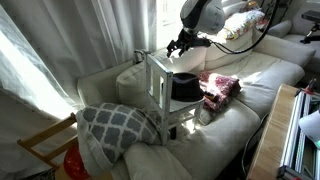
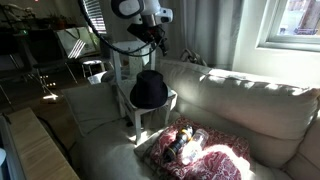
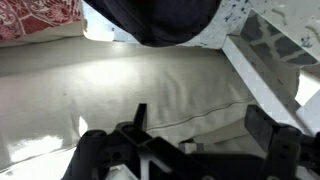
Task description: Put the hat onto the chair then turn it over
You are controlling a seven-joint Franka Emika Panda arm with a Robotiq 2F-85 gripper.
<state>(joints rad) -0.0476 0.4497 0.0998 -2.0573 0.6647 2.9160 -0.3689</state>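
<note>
The black hat (image 1: 185, 87) rests on the seat of the small white chair (image 1: 158, 80), which stands on a cream sofa. Both exterior views show them, with the hat (image 2: 149, 90) in front of the chair's slatted back (image 2: 122, 62). My gripper (image 1: 185, 42) hangs above the chair and apart from the hat, open and empty; it also shows in an exterior view (image 2: 158, 38). In the wrist view the gripper (image 3: 200, 125) has its fingers spread over bare sofa cushion. The hat (image 3: 165, 20) is at the top edge and the chair (image 3: 270, 70) at the right.
A red-patterned folded cloth (image 1: 220, 88) lies on the sofa next to the chair and shows in the other views too (image 2: 195, 150) (image 3: 35, 15). A grey patterned pillow (image 1: 115, 125) leans at the sofa's end. A bare wood chair frame (image 1: 45, 145) stands beside it.
</note>
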